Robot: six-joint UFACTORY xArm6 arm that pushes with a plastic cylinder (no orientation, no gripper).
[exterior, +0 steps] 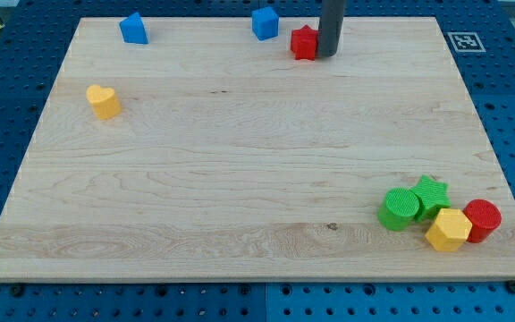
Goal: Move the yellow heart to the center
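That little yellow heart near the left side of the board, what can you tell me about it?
The yellow heart is a small, chunky block with a flat heart-shaped top and straight sides, in a matte orange-yellow that looks like plastic. It lies flat on the wooden board near the view's left edge, in the upper part. Nothing touches it; bare wood surrounds it. The nearest block, a blue one, sits apart toward the view's top. My tip is far off, beside a red block.
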